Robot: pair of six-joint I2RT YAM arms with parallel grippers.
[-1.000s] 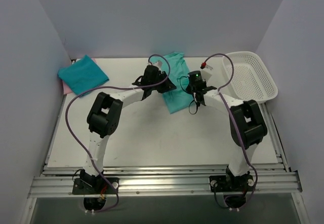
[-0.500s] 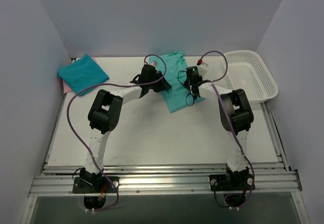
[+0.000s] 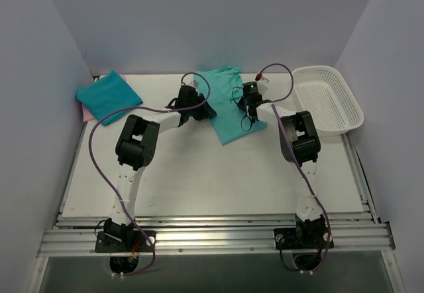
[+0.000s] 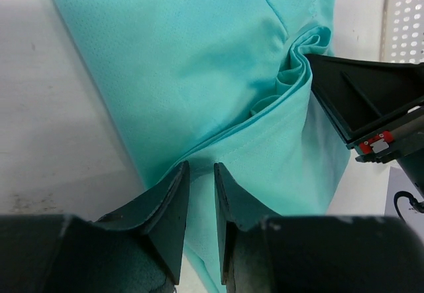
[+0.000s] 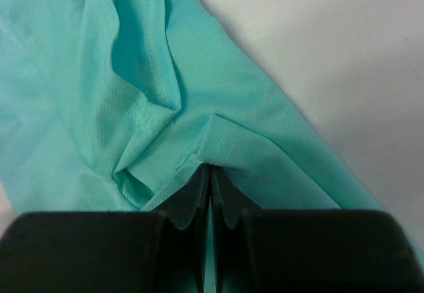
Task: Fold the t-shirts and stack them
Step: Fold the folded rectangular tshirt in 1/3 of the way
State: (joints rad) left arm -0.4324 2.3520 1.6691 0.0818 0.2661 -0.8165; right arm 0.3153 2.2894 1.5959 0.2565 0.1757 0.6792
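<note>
A teal t-shirt [image 3: 228,111] lies partly spread at the back middle of the table. My left gripper [image 3: 201,105] is at its left edge, jaws nearly closed on a fold of the cloth [image 4: 199,61]; the gripper [image 4: 201,167] pinches where a ridge of cloth starts. That ridge runs to my right gripper [image 4: 361,107]. My right gripper [image 3: 250,102] is shut on a stitched hem of the same shirt [image 5: 79,107], fingertips [image 5: 210,168] together. A folded bluer teal t-shirt [image 3: 108,96] lies at the back left on a pink one [image 3: 85,113].
A white mesh basket [image 3: 349,111] stands at the back right, close to my right arm. Purple cables loop above both arms. Walls close in the table at left, back and right.
My left gripper has moved left and my right one back and a little left, taking the teal t-shirt with them. The shirt now lies wider and farther back than a second ago.
</note>
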